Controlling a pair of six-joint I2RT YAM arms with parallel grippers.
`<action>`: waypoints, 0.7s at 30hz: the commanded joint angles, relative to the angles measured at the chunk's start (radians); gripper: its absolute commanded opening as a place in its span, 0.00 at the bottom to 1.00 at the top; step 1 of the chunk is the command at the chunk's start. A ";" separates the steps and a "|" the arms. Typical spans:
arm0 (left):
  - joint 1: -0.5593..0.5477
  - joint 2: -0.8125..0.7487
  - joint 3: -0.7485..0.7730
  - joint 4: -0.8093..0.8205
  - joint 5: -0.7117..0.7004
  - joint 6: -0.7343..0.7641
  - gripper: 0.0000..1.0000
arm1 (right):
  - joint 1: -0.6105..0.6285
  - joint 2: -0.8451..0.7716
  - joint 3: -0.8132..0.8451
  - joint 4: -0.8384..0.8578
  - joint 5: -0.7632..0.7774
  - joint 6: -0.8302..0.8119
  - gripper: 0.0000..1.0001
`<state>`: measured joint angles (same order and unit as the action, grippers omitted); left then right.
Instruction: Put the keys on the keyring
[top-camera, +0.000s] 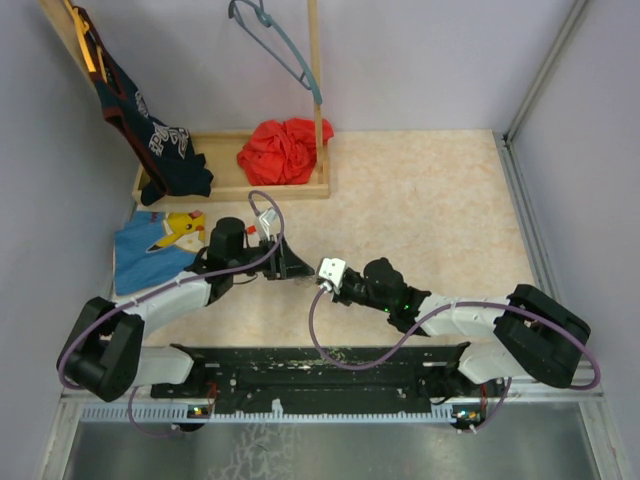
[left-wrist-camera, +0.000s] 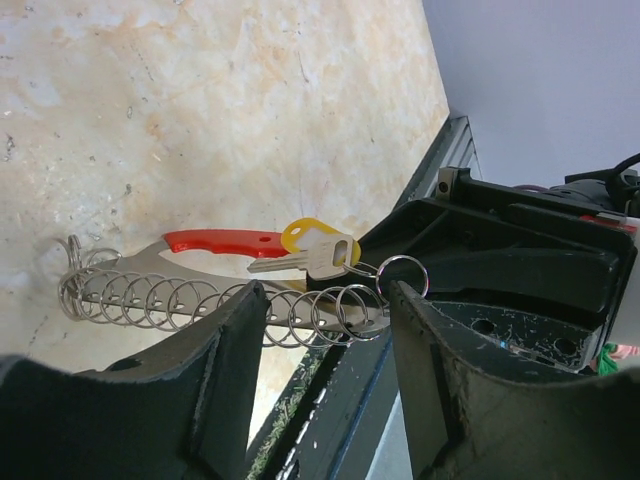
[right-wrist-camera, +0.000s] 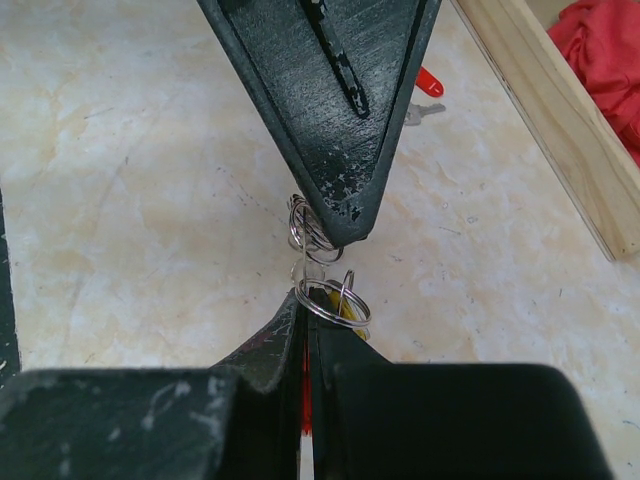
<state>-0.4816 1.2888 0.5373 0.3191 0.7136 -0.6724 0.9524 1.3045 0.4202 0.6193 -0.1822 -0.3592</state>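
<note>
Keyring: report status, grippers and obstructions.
Right gripper shut on keyring. Left gripper straddles ring coil, grip unclear. Yellow key at red loop. No obstruction seen.

High rear overview; two close wrist views, facing each other, sharing the keyring (left-wrist-camera: 215, 241).

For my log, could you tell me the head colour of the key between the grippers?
Key head: yellow; best in left wrist view.

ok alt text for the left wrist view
A red-handled keyring with a wire coil and a yellow-headed key shows just past the left end effector's parted fingers, over a beige marbled table. The right end effector meets it at the key end.
</note>
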 joint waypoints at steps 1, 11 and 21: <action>0.003 0.008 0.021 -0.024 -0.008 0.030 0.56 | 0.000 -0.014 0.042 0.038 -0.017 0.000 0.00; 0.002 -0.002 0.027 0.041 0.085 0.016 0.47 | 0.000 0.000 0.051 0.032 -0.026 0.001 0.00; 0.002 -0.002 0.024 0.093 0.144 -0.010 0.37 | 0.000 0.009 0.058 0.017 -0.017 -0.008 0.00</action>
<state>-0.4751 1.2942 0.5400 0.3588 0.7837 -0.6651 0.9524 1.3045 0.4274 0.6121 -0.2073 -0.3592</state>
